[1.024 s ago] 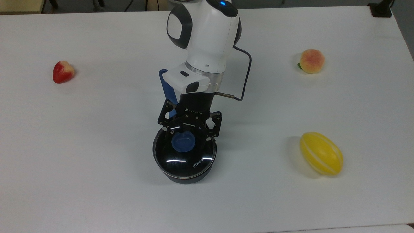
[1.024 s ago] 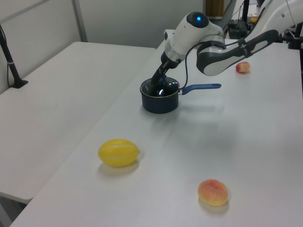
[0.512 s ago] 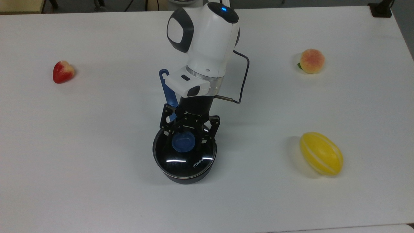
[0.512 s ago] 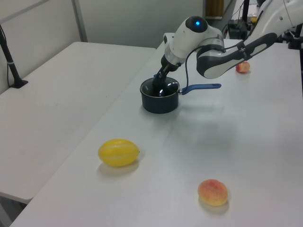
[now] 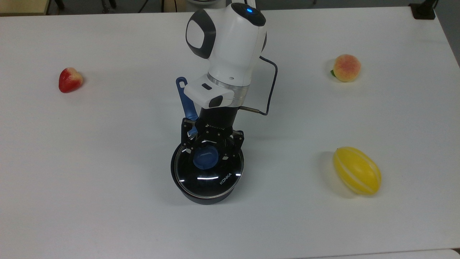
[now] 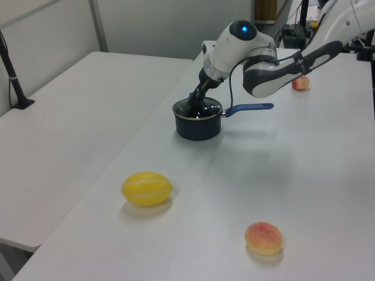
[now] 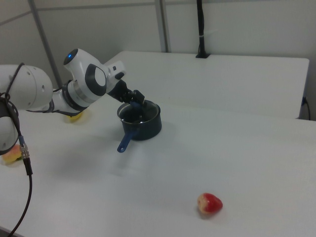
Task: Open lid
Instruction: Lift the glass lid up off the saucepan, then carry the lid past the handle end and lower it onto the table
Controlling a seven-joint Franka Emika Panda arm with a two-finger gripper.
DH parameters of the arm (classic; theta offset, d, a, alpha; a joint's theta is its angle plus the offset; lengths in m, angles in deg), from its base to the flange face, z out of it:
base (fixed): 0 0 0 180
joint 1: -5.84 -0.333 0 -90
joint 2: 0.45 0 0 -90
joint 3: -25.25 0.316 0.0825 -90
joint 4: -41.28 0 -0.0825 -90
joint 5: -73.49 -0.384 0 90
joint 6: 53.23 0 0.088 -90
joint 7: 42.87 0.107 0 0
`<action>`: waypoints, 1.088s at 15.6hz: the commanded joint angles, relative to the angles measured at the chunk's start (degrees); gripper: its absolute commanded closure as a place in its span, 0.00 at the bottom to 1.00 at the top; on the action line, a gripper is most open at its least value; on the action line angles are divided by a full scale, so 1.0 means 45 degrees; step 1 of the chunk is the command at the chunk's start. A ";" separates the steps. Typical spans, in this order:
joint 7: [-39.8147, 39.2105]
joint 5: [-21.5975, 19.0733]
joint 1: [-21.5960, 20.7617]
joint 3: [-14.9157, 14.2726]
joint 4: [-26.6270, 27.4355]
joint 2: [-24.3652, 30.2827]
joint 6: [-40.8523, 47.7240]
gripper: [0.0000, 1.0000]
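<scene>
The round glass lid (image 5: 212, 178) with "KONKA" lettering sits over the black saucepan (image 5: 201, 197) near the middle of the white table, slightly offset toward the top view's right of the pan. My gripper (image 5: 206, 153) reaches down from above, its fingers shut on the lid's blue knob (image 5: 205, 158). The pan's long blue handle (image 5: 185, 95) runs back under my wrist. In the left view the gripper (image 6: 195, 102) stands on top of the lid (image 6: 197, 109), with the pan (image 6: 198, 126) below. From the right view, the gripper (image 7: 137, 106) leans over the pan (image 7: 145, 128).
A red strawberry (image 5: 70, 80) lies at the top view's left. A peach (image 5: 346, 67) and a yellow melon (image 5: 357, 170) lie at the top view's right. A black cable (image 5: 271, 90) loops beside my wrist. The table's near edge (image 5: 230, 253) runs along the bottom.
The fingers have closed in on the blue knob. The lid has shifted slightly toward the top view's right but still sits on the pan.
</scene>
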 commanded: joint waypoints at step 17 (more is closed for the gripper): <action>0.0166 0.0050 0.0836 0.0016 0.1972 0.4049 0.2300 1.00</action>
